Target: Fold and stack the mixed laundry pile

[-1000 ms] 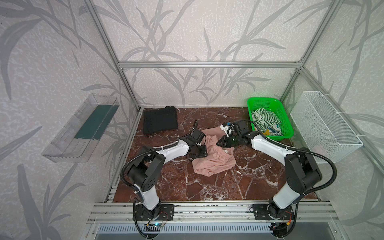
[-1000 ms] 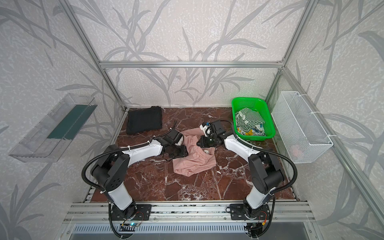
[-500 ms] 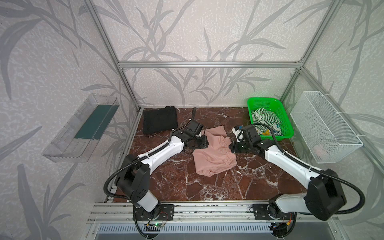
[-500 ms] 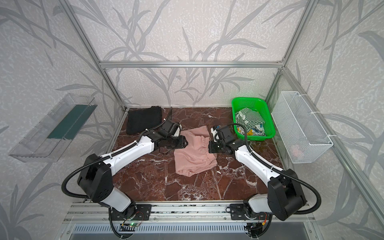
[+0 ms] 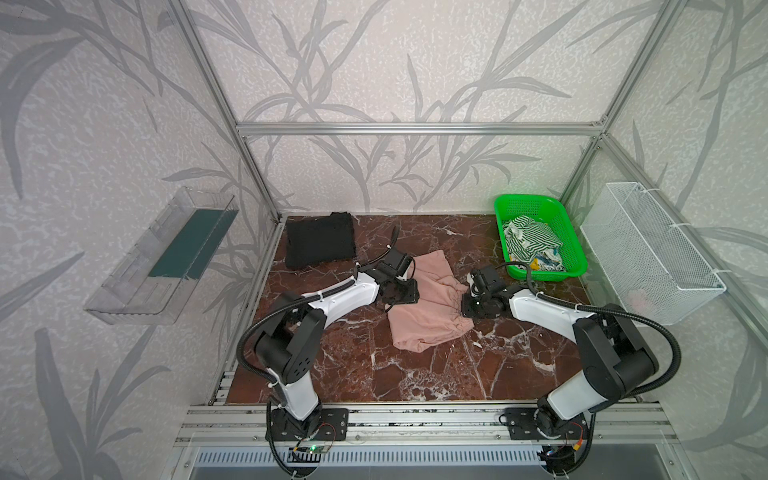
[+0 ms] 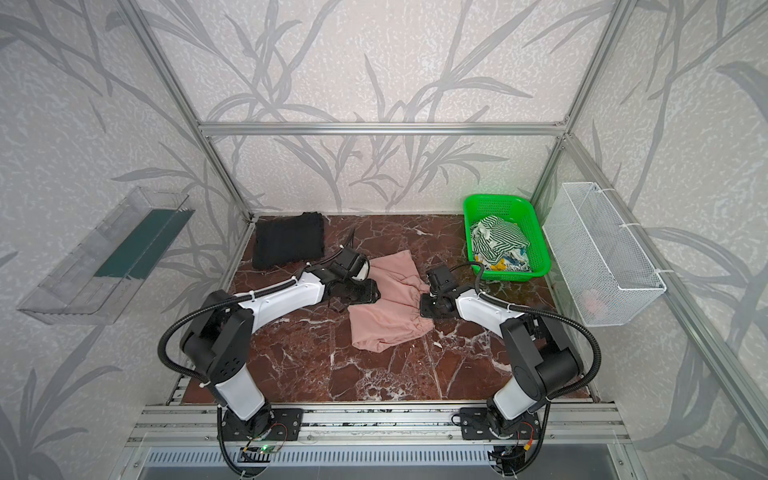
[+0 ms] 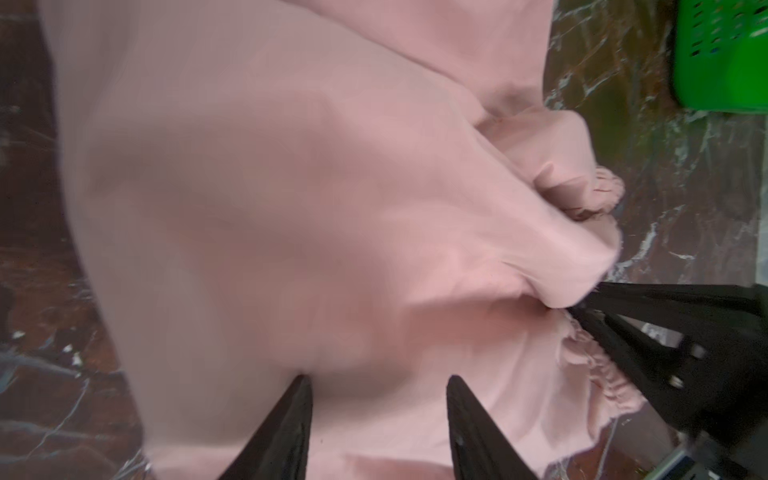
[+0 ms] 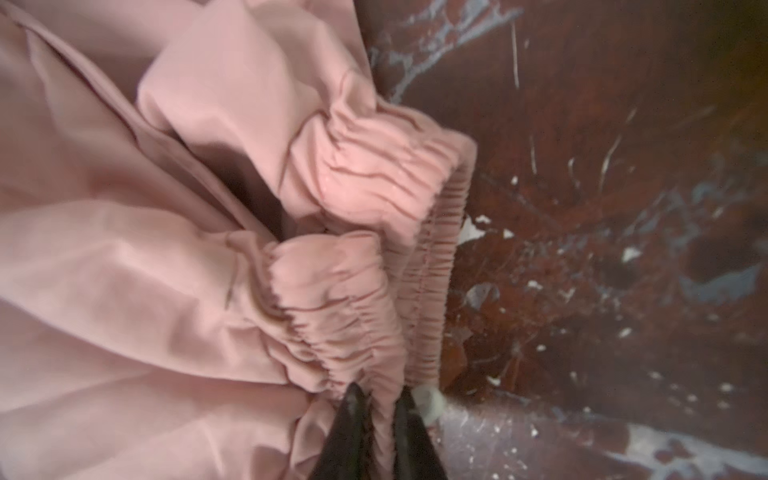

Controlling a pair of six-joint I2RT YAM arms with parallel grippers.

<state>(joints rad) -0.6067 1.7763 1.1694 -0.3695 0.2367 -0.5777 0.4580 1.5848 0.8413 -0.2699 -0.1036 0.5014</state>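
While the pink shorts [image 5: 428, 309] lie rumpled on the table [image 5: 415, 374], the two tools sit at opposite edges of them, with the cloth between.

The left tool [image 7: 378, 380] is released. Its jaws stand apart, and smooth pink cloth spreads under and ahead of its tips with nothing pinched between them.

The right tool [image 8: 378, 395] is clenched narrowly on the gathered waistband [image 8: 353, 324], a fold of elastic caught between its fingers. More of the band bunches just ahead of its tips, and there is bare table to one side.

In both top views the left tool [image 5: 409, 291] hovers above the edge of the shorts [image 6: 386, 311] across from the right tool [image 5: 464, 308].

A black shirt [image 5: 320, 245] lies folded flat well behind the left tool, in a far corner of the table.

Behind the right tool stands a green basket [image 5: 528, 200]. It holds a striped cloth [image 5: 530, 241] and a small printed piece [image 5: 546, 261].

A wire basket [image 5: 648, 249] hangs on the wall beyond it.
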